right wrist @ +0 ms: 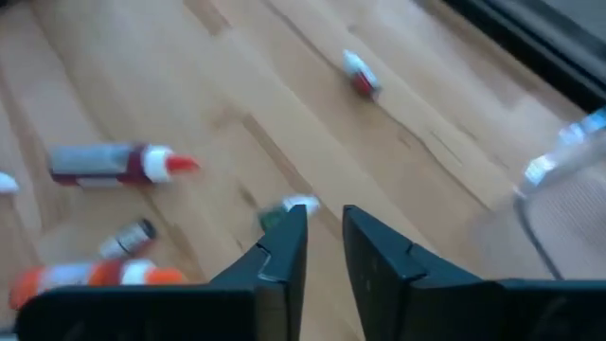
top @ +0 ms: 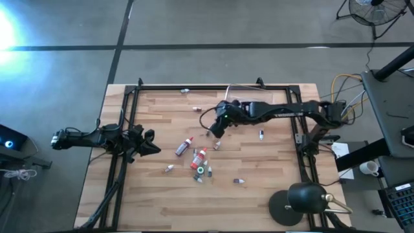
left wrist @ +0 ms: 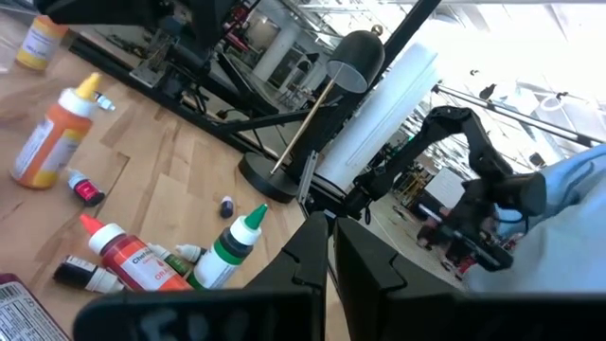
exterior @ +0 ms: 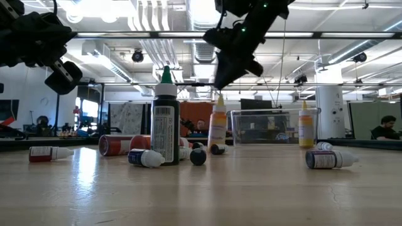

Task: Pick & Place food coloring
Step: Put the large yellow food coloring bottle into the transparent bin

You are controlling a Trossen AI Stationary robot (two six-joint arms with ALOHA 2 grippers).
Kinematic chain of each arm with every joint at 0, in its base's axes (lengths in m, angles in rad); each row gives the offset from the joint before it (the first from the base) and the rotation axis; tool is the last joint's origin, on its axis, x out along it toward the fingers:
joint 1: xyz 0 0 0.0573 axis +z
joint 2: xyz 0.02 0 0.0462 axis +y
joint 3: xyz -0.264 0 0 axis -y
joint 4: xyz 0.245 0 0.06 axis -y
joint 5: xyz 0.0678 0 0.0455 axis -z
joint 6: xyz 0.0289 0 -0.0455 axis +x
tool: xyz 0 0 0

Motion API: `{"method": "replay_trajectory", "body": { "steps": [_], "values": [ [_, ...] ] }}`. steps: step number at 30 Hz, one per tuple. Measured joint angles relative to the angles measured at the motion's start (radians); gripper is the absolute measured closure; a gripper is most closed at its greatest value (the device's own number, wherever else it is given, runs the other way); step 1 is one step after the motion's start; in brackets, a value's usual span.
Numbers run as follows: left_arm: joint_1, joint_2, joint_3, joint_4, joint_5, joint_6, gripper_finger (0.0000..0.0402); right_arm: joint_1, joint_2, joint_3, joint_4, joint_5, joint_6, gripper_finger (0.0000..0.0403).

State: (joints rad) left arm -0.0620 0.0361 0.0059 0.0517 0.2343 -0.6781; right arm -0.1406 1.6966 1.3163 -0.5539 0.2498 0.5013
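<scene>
Food coloring bottles lie scattered on the wooden table [top: 272, 194], most of them in a cluster [top: 194, 158] near its middle. The low view shows a tall dark green-capped bottle [exterior: 165, 119] standing upright among lying ones. My right gripper [right wrist: 325, 227] hangs above the table just beyond the cluster [top: 215, 129]. It is slightly open, with only a narrow gap and nothing between its fingers. A tiny green-and-white bottle [right wrist: 284, 210] lies on the table below its fingertip. My left gripper [top: 149, 139] waits shut at the table's left edge.
A clear plastic box [exterior: 270, 125] stands on the far part of the table and shows at the edge of the right wrist view [right wrist: 568, 189]. A black lamp [top: 301, 200] sits at the near right corner. A dark metal frame [top: 194, 86] runs around the table.
</scene>
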Motion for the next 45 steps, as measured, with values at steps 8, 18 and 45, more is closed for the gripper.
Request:
{"method": "replay_trajectory", "body": {
  "steps": [8,18,45],
  "values": [
    [0.000,0.000,0.000,0.000,0.000,0.000,0.0402,-0.015,-0.014,0.000,-0.097,-0.085,-0.065,0.0321],
    [0.000,0.000,0.000,0.000,0.000,0.000,0.0402,0.011,-0.008,0.018,-0.096,-0.154,-0.477,0.0189],
    [0.001,0.000,0.000,0.000,0.000,0.000,0.0402,0.015,0.143,0.059,-0.057,-0.232,-0.574,0.0176]
  ]
}}
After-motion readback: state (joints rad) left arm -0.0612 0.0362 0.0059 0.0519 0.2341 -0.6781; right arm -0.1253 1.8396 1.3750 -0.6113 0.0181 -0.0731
